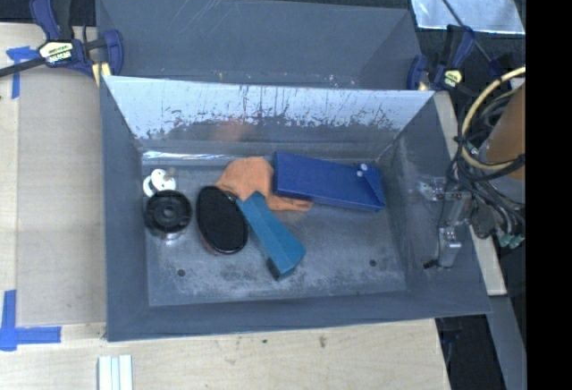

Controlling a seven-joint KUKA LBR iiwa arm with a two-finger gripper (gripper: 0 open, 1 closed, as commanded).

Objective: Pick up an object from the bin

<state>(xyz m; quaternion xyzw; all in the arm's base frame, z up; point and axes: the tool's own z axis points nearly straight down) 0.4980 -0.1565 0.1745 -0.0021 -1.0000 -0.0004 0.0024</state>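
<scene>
arm (508,133) comes in over the right rim of the bin (268,48), above the far half of that rim. wrist cover (511,124) tan-orange and rounded, sitting just outside the rim. black and yellow cables (478,133) loop round the wrist on its bin side, and a darker bundle is bunched lower down beside the rim. gripper (444,245) grey metal, hanging below the wrist and pointing down. it sits over the sloped right wall, roughly midway between the far-right and near-right corners. its lower end is close to the foot of that wall, at the right edge of the floor.
</scene>
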